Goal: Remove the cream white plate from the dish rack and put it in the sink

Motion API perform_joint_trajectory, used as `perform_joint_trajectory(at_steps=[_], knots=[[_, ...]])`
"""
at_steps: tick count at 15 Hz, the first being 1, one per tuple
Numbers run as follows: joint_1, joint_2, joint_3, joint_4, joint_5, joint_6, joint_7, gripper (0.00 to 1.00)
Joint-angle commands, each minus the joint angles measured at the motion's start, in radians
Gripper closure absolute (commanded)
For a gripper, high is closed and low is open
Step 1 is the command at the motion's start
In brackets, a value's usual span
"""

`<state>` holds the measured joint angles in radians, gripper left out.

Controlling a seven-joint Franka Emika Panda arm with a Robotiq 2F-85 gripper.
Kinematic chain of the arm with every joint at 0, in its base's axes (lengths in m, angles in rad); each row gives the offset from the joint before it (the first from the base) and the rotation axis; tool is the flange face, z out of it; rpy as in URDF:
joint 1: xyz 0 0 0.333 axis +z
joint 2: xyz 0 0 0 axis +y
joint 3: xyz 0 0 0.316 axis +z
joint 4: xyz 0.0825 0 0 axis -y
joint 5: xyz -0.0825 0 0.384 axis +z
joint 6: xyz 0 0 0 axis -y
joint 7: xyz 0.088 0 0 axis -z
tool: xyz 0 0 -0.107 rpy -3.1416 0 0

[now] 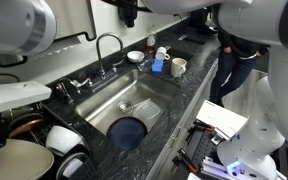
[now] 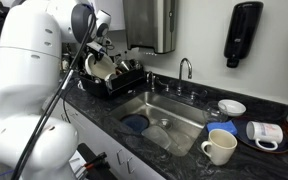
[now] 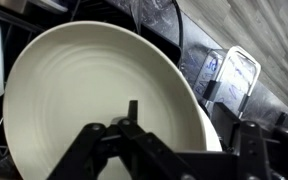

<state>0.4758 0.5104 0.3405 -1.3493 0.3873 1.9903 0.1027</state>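
Note:
The cream white plate (image 3: pixel 84 100) stands upright in the black dish rack (image 2: pixel 124 80) on the counter beside the sink (image 2: pixel 169 115). It fills the wrist view and shows in both exterior views (image 2: pixel 101 68) (image 1: pixel 22 160). My gripper (image 3: pixel 192 125) is open and straddles the plate's rim, with one finger in front of the plate's face and the other behind its edge. It does not clamp the plate. In an exterior view my gripper (image 2: pixel 102 52) is down at the rack. The sink (image 1: pixel 134 100) holds a blue plate (image 1: pixel 129 131).
Other dishes stand in the rack behind the plate. A faucet (image 2: pixel 184 68) rises behind the sink. Mugs (image 2: pixel 220 147) and a white bowl (image 2: pixel 231 107) sit on the dark counter. A person (image 1: pixel 234 60) stands at the counter's far end.

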Motion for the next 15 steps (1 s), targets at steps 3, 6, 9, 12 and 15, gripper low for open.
perform_joint_trajectory(at_steps=[3, 6, 9, 12, 15], knots=[[0.0, 0.026, 0.003, 0.017, -0.032, -0.032, 0.01, 0.69], [0.008, 0.022, 0.007, 0.022, -0.037, -0.038, 0.02, 0.88], [0.02, 0.008, 0.004, 0.026, -0.061, -0.039, 0.041, 0.98], [0.036, -0.03, 0.001, 0.001, -0.088, -0.017, 0.066, 0.97], [0.062, -0.065, 0.0, -0.024, -0.141, 0.002, 0.109, 0.97]])
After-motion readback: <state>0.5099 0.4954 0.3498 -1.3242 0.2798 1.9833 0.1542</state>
